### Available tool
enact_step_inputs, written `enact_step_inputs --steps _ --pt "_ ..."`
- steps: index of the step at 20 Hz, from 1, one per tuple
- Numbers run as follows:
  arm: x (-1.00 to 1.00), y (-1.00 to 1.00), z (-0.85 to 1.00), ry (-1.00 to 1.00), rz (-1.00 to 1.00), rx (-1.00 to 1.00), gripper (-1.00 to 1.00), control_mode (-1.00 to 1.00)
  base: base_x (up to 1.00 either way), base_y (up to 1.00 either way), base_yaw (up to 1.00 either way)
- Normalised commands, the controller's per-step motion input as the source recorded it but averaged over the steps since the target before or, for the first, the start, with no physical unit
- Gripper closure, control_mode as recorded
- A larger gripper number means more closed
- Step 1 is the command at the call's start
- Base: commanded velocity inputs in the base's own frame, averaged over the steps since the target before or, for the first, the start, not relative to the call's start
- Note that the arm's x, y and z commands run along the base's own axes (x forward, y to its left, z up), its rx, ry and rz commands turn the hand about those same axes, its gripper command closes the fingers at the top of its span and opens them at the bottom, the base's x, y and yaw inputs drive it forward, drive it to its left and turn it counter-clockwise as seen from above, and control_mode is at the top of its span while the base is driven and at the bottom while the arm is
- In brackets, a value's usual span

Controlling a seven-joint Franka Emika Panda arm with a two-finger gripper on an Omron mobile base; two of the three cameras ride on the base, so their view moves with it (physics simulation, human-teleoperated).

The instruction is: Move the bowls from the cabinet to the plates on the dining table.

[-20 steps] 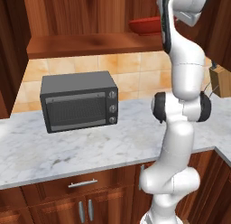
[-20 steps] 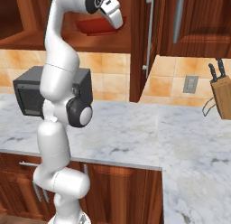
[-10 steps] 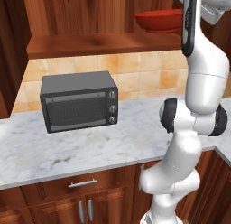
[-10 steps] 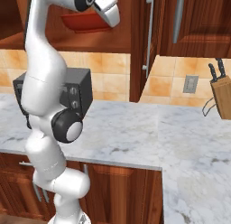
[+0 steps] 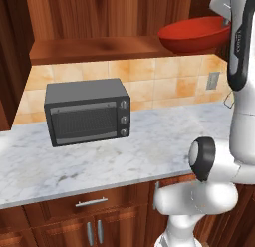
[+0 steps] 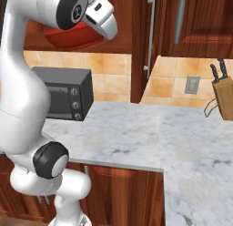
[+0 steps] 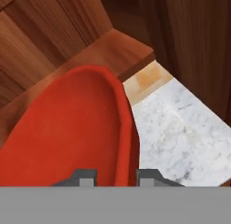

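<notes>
1. Red bowl (image 5: 194,36) at upper right of the left base view, hanging in the air in front of the cabinet shelf (image 5: 94,48), apart from the board.
2. Same bowl (image 6: 73,36) at upper left of the right base view, partly hidden behind the white hand.
3. Tool (image 7: 116,175) at bottom centre of the hand view, clenched on the bowl's rim: one finger (image 7: 85,177) inside the bowl, the other (image 7: 148,177) outside, red wall (image 7: 67,133) between them.
4. In the hand view, shelf edge (image 7: 122,49) above and beyond the bowl, marble surface (image 7: 180,133) at right, far below.
5. Dark toaster oven (image 5: 88,117) at centre left of the left base view, standing on the surface (image 5: 124,156) against the tan tiled wall.
6. Same oven (image 6: 63,93) at middle left of the right base view, partly covered by the arm.
7. Wall cabinet door with a long silver handle (image 6: 149,36) at upper centre of the right base view, edge-on.
8. Knife block (image 6: 223,94) at the right edge of the right base view, on the surface (image 6: 150,134), two dark handles sticking up.
9. Wall outlet (image 6: 191,84) on the tiles just left of the block; also seen (image 5: 213,80) at right in the left base view.
10. Drawer with a short handle (image 5: 91,202) under the surface at lower left of the left base view.
</notes>
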Motion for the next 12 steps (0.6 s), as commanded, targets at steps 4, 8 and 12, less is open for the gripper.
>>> enact_step_inputs --steps 4,8,12 --pt "-0.84 0.17 -0.53 -0.14 0.09 -0.2 1.0 -1.0 0.0 0.0 0.0" --pt "-0.68 0.21 -0.45 -0.1 0.11 -0.19 1.0 -1.0 0.0 0.0 0.0" --pt "-0.48 0.17 -0.36 -0.07 0.11 -0.16 1.0 -1.0 0.0 0.0 0.0"
